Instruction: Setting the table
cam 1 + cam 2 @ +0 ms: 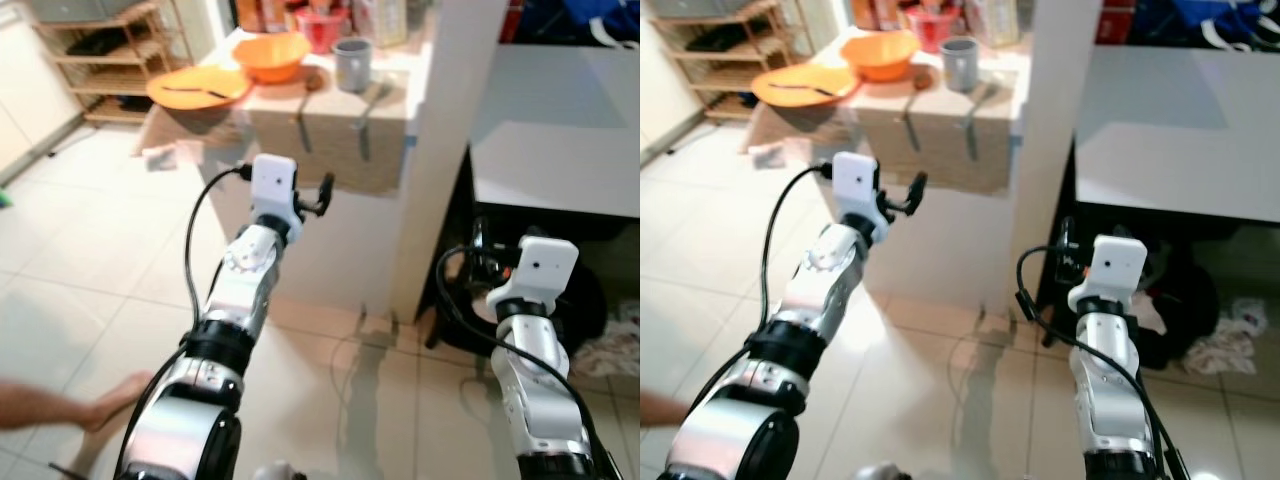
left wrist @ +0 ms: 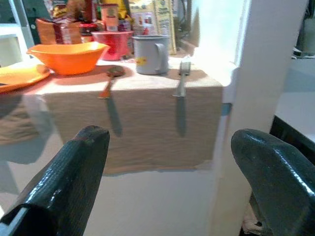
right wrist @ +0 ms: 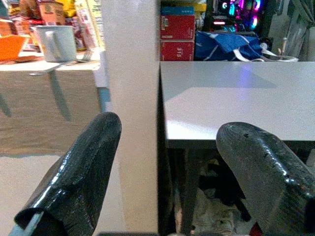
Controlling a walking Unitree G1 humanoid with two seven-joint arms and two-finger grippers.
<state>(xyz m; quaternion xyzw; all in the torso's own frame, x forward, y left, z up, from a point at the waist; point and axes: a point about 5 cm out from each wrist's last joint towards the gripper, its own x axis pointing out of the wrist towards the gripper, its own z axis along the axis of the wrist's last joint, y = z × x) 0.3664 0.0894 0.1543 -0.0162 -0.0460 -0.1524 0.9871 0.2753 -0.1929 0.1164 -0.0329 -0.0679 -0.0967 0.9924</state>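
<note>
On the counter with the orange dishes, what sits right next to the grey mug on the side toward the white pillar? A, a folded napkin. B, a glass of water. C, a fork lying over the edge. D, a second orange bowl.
C: a fork lies beside the grey mug on the side toward the white pillar, its handle hanging over the counter edge.

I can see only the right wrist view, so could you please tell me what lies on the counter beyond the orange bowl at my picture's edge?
Observer: An orange plate lies left of the orange bowl, near the counter's corner.
Operator: Thank you. Is there any cutlery besides the fork?
Observer: Yes, a spoon lies in front of the bowl, left of the fork.
Operator: And where is the left gripper?
Observer: The left gripper is raised before the counter's front, open and empty.
</note>
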